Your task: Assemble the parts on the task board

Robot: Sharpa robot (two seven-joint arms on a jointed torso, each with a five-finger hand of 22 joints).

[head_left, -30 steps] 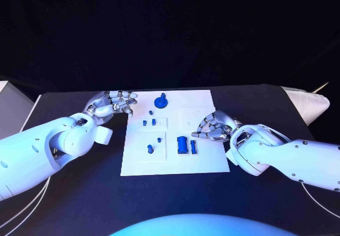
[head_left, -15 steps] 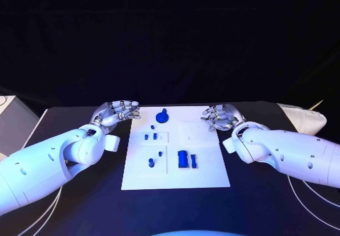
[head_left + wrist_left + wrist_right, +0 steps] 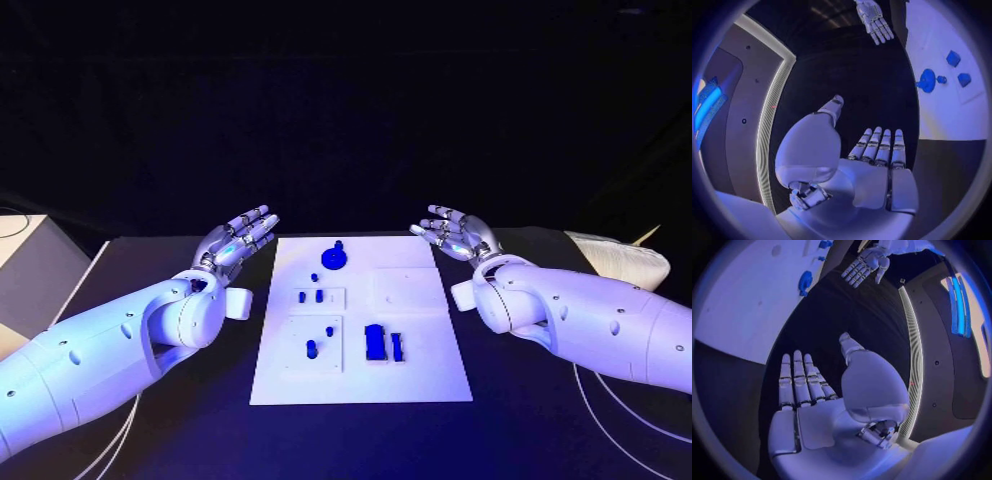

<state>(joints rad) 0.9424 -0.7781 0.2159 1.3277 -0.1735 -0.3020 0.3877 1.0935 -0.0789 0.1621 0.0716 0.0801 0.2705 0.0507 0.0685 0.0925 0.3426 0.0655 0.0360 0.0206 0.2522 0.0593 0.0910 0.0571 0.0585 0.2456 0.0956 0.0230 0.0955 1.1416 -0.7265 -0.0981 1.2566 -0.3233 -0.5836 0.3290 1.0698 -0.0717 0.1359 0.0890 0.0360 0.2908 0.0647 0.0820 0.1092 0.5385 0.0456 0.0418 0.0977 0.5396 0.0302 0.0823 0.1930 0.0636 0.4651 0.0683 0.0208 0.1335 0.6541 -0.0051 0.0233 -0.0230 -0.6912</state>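
Both hands open and spread: left robot hand (image 3: 238,240) and right robot hand (image 3: 454,233) hover fingers apart, empty, flanking the board's (image 3: 426,375) far end. Blue parts (image 3: 376,342) sit mid-frame on it. Between steps, I'd judge; next, reach for a part.

White task board (image 3: 418,370), blue parts (image 3: 376,342), black table (image 3: 548,430)

Lab: black table (image 3: 173,420), white task board (image 3: 418,380)
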